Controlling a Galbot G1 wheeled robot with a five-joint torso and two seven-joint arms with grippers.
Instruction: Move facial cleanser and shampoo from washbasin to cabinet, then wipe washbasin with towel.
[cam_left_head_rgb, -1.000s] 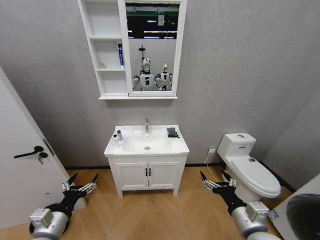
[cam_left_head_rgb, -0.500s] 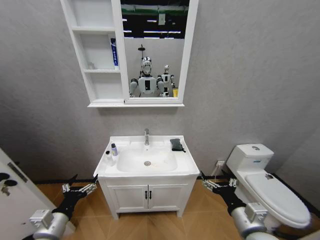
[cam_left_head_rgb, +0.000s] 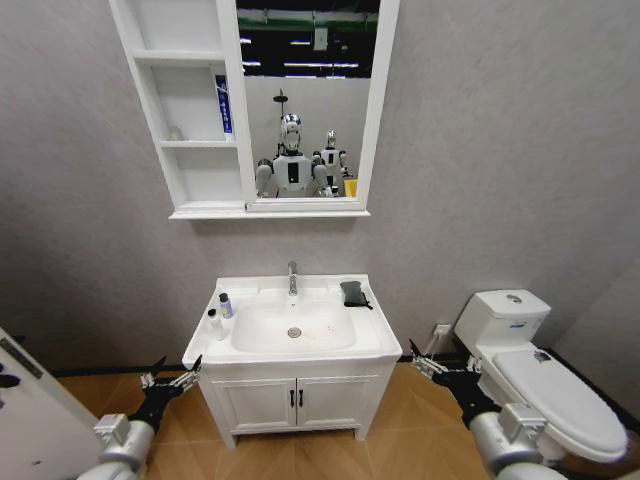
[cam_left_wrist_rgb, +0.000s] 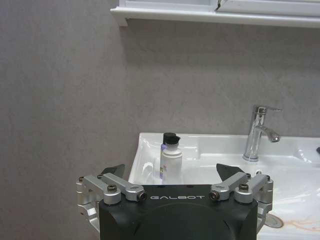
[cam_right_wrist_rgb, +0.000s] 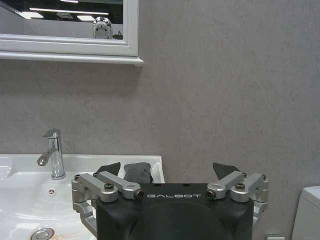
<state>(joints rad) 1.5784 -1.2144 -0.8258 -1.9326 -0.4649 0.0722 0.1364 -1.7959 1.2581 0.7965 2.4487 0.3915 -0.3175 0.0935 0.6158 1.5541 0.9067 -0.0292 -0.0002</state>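
Left pincer (cam_left_head_rgb: 172, 379) spread wide, empty, low beside washbasin (cam_left_head_rgb: 292, 328) left corner; right pincer (cam_left_head_rgb: 436, 367) spread wide, empty, low at its right; two bottles (cam_left_head_rgb: 220, 314) on left rim; towel (cam_left_head_rgb: 352, 293) on right rear rim; cabinet (cam_left_head_rgb: 190, 110) above, one tube (cam_left_head_rgb: 223, 103) on middle shelf

the left gripper (cam_left_wrist_rgb: 170, 172) and right gripper (cam_right_wrist_rgb: 166, 170) have black housings lettered galbot, silver screwed linkages, dark pointed fingertips; grey cylindrical forearms; the mirrored body looks white with black.
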